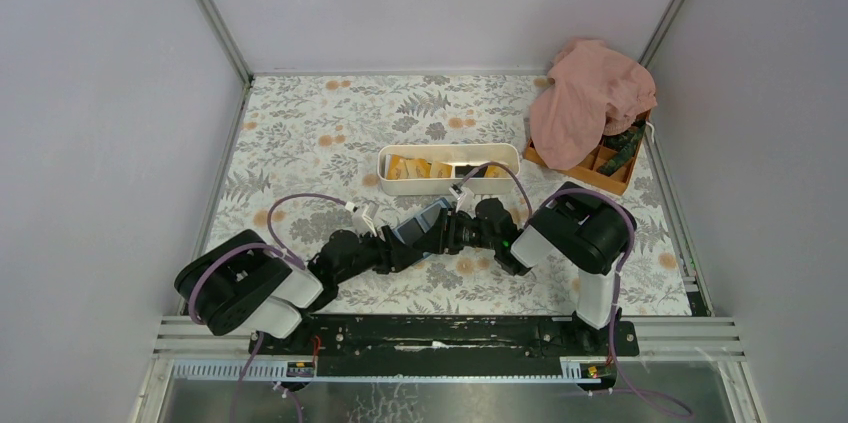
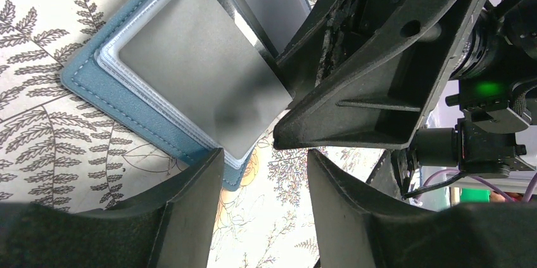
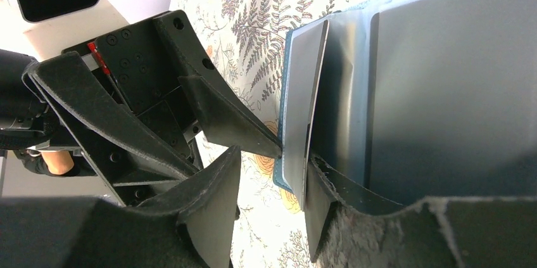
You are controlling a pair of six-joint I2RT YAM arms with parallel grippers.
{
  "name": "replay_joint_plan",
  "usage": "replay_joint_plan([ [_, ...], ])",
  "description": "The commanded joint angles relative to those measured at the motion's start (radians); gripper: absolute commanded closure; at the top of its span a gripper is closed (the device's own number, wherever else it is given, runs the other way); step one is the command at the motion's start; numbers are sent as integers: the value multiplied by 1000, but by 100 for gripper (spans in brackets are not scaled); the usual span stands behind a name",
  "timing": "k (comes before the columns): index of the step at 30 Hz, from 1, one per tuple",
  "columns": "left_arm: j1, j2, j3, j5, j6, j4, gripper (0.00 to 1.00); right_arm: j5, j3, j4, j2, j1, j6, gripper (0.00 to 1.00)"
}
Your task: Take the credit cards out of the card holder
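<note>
**Holder braced, card edge straddled**

Left gripper (image 2: pixel 265 160), fingers apart, rests one tip against the blue card holder (image 2: pixel 120 100) at the middle of the table (image 1: pixel 300 133), likely to steady it. Right gripper (image 3: pixel 272 166), fingers parted, straddles a grey credit card (image 3: pixel 297 103), seemingly ready to pinch it out.

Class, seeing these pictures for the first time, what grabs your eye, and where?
The black left hand and right hand meet mid-table at an opened flat blue card holder. At the far right, a crumpled pink cloth drapes over an orange compartment box.
</note>
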Motion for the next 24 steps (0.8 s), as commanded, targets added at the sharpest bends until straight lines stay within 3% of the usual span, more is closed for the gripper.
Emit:
replay_joint_plan([
  [1, 7, -9, 3, 0, 5, 28, 42, -26, 17, -17, -20, 24, -26, 53],
  [24, 7, -7, 5, 4, 5, 19, 42, -4, 7, -16, -21, 25, -21, 55],
])
